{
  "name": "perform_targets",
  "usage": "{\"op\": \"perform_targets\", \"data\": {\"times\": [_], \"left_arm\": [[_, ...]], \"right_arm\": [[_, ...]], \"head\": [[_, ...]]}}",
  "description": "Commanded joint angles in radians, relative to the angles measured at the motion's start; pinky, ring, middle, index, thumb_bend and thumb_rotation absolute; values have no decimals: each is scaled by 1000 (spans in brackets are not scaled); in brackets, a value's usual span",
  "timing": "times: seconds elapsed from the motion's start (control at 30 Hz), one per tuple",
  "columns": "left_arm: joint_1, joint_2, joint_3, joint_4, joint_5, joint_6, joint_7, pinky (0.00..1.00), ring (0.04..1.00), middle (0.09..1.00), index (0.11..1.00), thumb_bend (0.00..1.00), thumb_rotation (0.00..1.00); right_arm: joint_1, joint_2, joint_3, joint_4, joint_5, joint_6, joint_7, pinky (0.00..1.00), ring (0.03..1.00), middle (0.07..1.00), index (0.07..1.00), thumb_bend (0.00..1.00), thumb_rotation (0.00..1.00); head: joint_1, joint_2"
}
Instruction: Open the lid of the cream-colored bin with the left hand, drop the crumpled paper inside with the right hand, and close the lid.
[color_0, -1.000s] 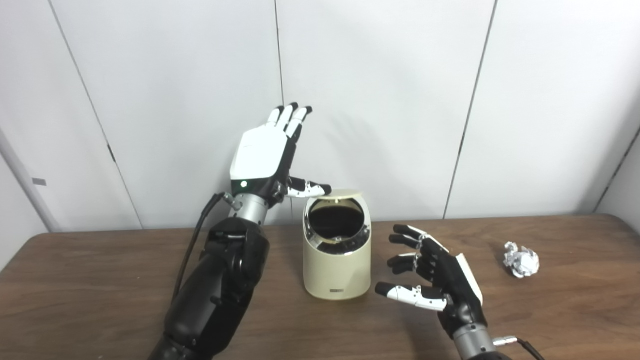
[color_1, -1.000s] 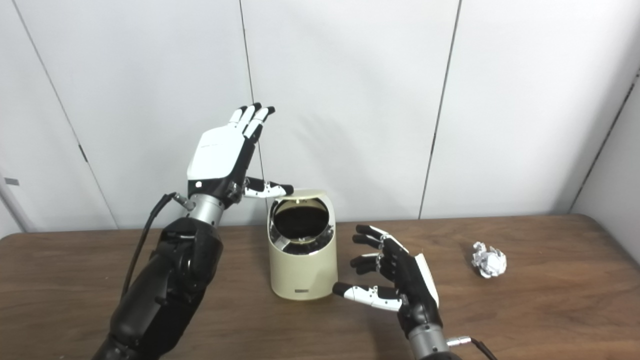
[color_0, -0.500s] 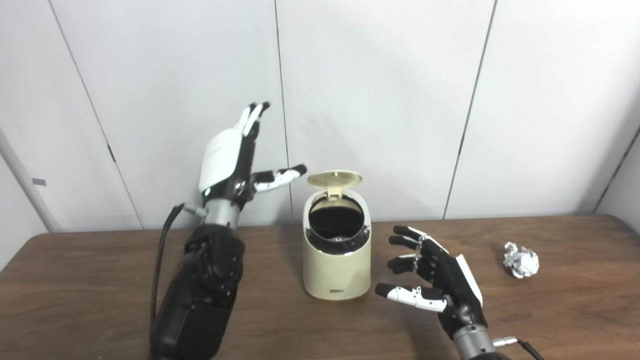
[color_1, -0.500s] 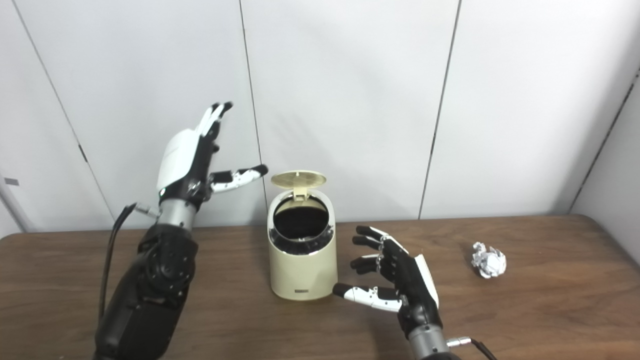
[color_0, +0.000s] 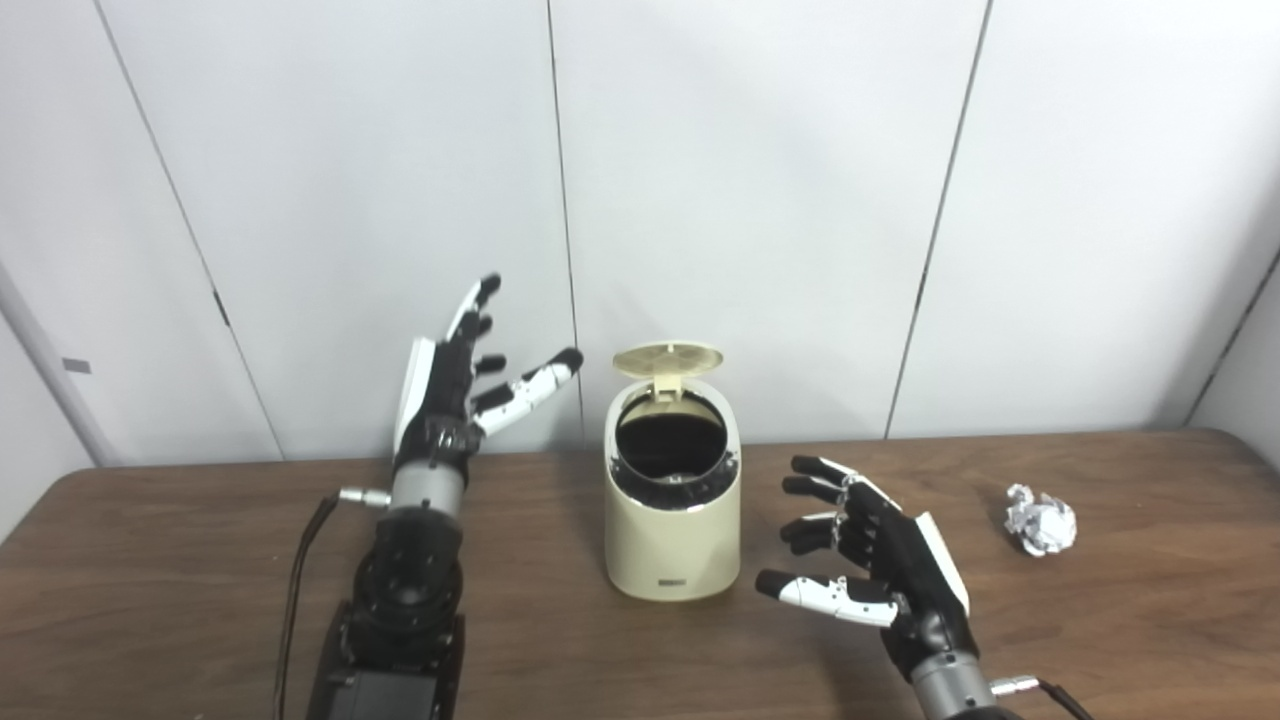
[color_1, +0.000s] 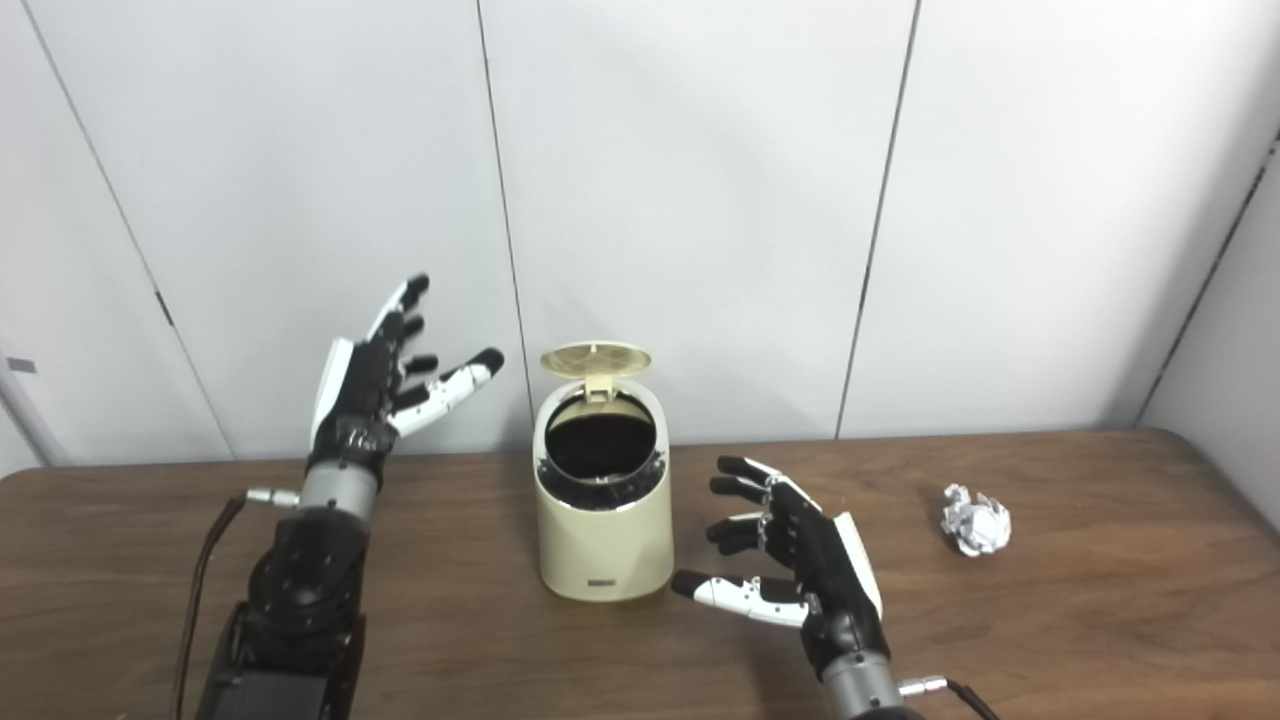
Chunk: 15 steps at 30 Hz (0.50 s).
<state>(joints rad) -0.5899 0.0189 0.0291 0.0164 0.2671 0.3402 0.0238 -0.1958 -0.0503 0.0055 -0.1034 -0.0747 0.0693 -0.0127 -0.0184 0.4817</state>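
The cream-colored bin (color_0: 672, 510) stands in the middle of the brown table, its dark mouth facing me. Its round lid (color_0: 668, 359) is tipped up and back on the hinge, standing open. My left hand (color_0: 452, 389) is raised to the left of the bin, open, fingers spread, clear of the lid. My right hand (color_0: 880, 560) hovers low over the table just right of the bin, open and holding nothing. The crumpled paper (color_0: 1041, 519) lies on the table further right, apart from that hand.
A white panelled wall (color_0: 760, 200) rises right behind the table's far edge. The brown wooden table (color_0: 180, 560) stretches to both sides of the bin. A cable runs from each wrist.
The lid has sprung up from nearly flat to fully open. My left hand has drawn away to the left and come down, turning palm inward. My right hand barely moved.
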Motion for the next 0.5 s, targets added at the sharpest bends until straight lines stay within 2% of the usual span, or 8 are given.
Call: {"op": "perform_targets", "data": {"times": [0.0,0.1,0.2,0.47], "left_arm": [[-29,9,6,-59,-23,-7,-1,851,942,963,993,629,304],[-1,6,10,-81,-55,6,-10,793,908,947,985,633,339],[30,-2,18,-96,-87,4,-1,716,874,934,972,652,328],[113,-11,25,-123,-139,-9,4,739,870,918,967,634,283]], "right_arm": [[-30,-1,-2,-26,7,-39,3,527,566,743,765,753,97],[-30,-2,-1,-29,1,-34,2,534,567,744,766,749,103],[-30,-3,-1,-28,4,-34,3,515,565,744,765,741,103],[-31,-9,-2,-19,3,-44,4,508,565,743,763,748,123]], "head": [[1,2],[1,1],[1,0],[7,3]]}}
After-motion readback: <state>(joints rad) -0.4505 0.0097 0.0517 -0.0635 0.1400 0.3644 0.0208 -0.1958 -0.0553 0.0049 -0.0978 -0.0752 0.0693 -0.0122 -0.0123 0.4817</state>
